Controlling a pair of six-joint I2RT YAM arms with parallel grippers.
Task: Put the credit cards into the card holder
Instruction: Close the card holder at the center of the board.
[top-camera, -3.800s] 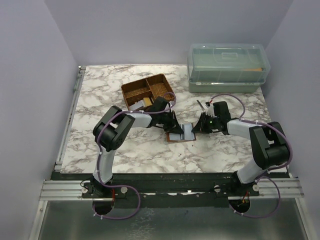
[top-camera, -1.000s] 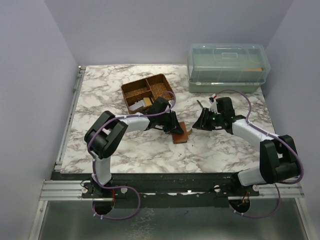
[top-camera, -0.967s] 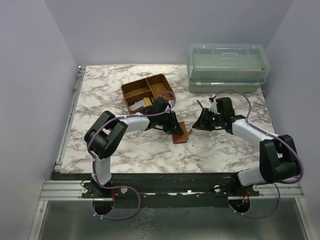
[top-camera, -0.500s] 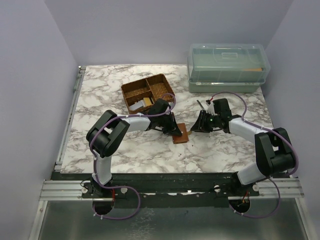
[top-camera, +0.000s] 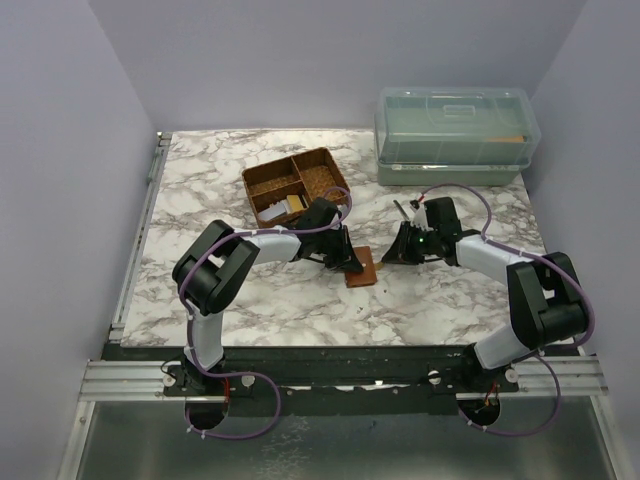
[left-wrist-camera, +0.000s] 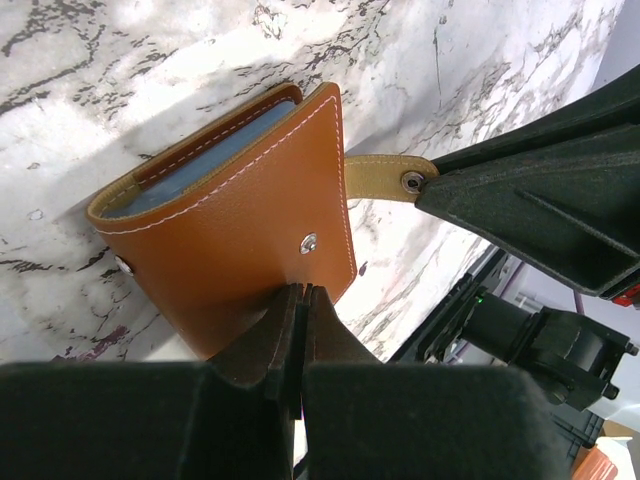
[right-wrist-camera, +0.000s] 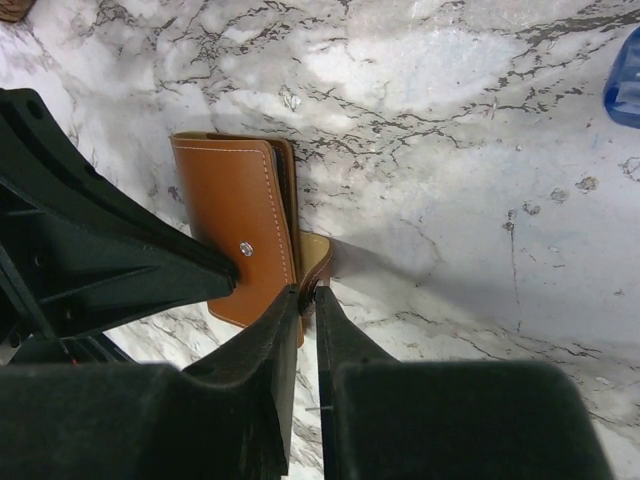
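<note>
At the centre of the marble table (top-camera: 200, 190), between the two arms, the card holder (left-wrist-camera: 240, 230) lies folded shut with its brown cover up and its spine toward the left arm.

Left gripper (left-wrist-camera: 301, 292): the fingers are pressed together with no gap. Their joined tips rest on the cover's near edge, just below the small metal stud at the cover's middle. The holder therefore lies directly ahead of this claw and touching it, not between its fingers.

Right gripper (right-wrist-camera: 306, 292): the fingers stand almost together, closed onto the free end of the holder's tan closing strap (left-wrist-camera: 385, 178). The strap projects from under the cover on the side facing the right arm. The snap on the strap sits just clear of the black fingertip in the left wrist view. The body of the holder lies just beyond and to one side of these tips, with the left claw's dark fingers overlapping its cover.

A blue card edge (left-wrist-camera: 200, 160) shows inside the fold, between the cover and the lower leaf.

Behind the left arm stands a brown divided basket (top-camera: 262, 175) with small pale items in one compartment. A clear lidded box (top-camera: 455, 120) sits at the far right of the table. A blue object (right-wrist-camera: 625, 70) is cut off by the frame edge in the right wrist view and cannot be identified.
</note>
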